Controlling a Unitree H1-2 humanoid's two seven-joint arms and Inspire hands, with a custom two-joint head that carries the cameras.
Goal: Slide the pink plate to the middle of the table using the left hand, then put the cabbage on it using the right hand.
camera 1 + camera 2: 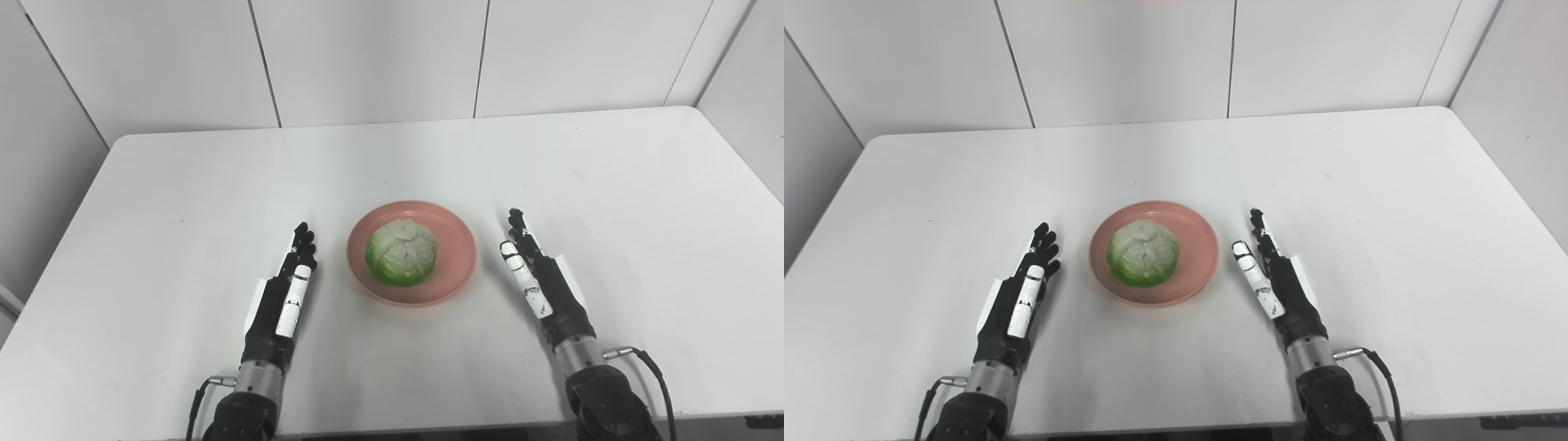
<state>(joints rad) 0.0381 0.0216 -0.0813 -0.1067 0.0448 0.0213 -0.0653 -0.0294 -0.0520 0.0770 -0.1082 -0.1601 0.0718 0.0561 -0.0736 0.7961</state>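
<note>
A pink plate sits near the middle of the white table, toward the front. A round green and white cabbage rests on it. My left hand lies to the left of the plate, fingers straight and apart, holding nothing, a short gap from the rim. My right hand lies to the right of the plate, also open and empty, clear of the rim. Both hands point away from me. The plate, the cabbage and both hands also show in the right eye view.
The white table ends in a front edge near the wrists and in side edges left and right. White wall panels stand behind its far edge. A cable loops from the right wrist.
</note>
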